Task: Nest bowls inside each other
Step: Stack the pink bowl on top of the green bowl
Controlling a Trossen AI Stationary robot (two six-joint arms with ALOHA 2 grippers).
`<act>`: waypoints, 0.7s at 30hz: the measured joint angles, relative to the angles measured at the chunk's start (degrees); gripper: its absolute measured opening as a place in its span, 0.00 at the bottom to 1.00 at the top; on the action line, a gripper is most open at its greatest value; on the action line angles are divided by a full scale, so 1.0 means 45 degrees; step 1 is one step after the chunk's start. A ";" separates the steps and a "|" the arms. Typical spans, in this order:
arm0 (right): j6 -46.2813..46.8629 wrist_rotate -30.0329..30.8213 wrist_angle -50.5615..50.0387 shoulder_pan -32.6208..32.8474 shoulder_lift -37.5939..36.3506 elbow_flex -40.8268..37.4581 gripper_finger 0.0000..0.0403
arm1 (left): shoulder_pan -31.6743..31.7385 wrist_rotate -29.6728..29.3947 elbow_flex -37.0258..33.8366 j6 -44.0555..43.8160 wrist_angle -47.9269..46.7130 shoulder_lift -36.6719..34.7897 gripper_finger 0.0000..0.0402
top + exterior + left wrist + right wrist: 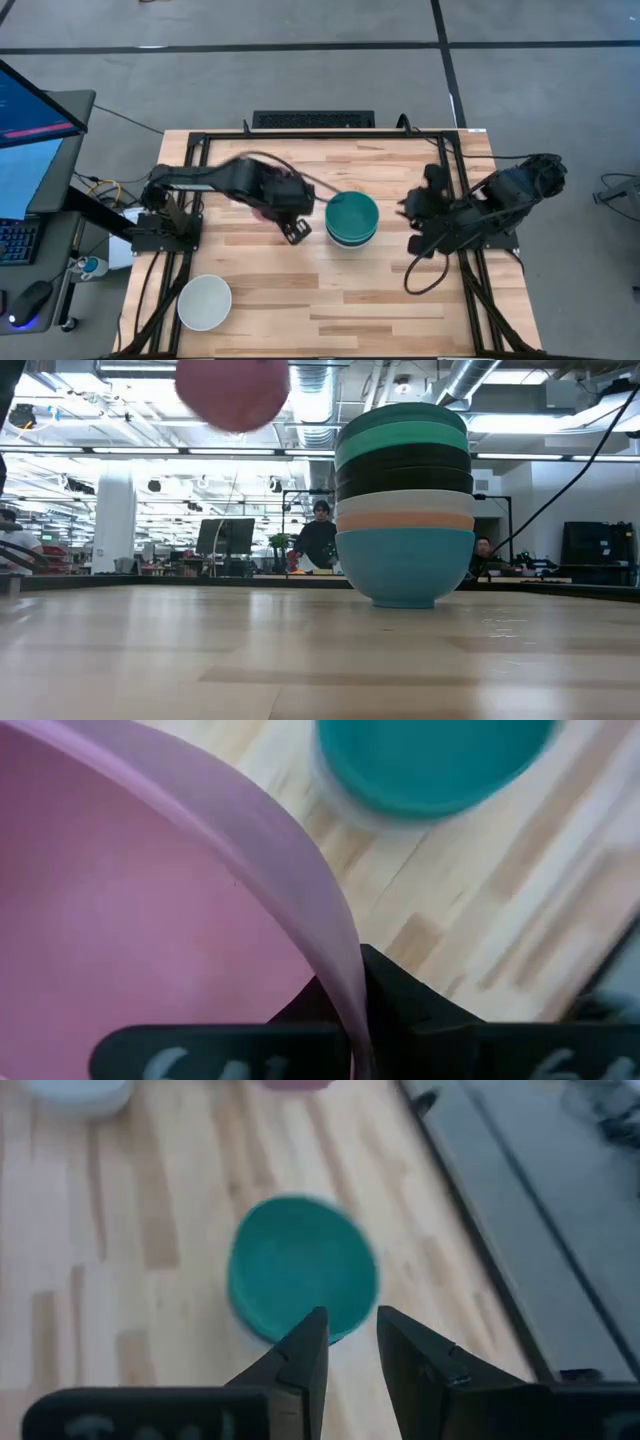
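At the table's (400, 310) centre stands an upright stack of nested bowls (352, 220), dark teal on top, its lower layers readable only in the low view. At its nine o'clock the left gripper (292, 222) pinches the pink bowl's (233, 390) smooth rim, held aloft, largely hidden from above. At three o'clock the right gripper (415, 225) waits, fingers slightly parted, empty. A white bowl (205, 302) sits at seven o'clock.

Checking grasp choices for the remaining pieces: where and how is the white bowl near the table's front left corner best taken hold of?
Probably by its rim. The white bowl sits upright, mouth up, alone on the table, so a descent from straight above with one finger inside and one outside the thin wall should work. The left gripper already pinches the pink bowl by its wall that way.
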 joint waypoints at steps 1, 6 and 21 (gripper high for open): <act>0.0004 0.0327 -0.0001 -0.0043 -0.0202 0.0000 0.28 | 0.0079 -0.0103 0.0633 0.0088 -0.0014 0.0005 0.00; 0.0815 0.1047 -0.0015 -0.0460 -0.1561 -0.0265 0.28 | 0.0651 -0.0415 0.2529 0.0287 0.0086 0.0520 0.00; 0.5008 0.0974 0.0003 -0.0705 -0.5826 -0.4432 0.28 | 0.2074 0.1444 0.2731 0.3030 0.4812 0.2031 0.00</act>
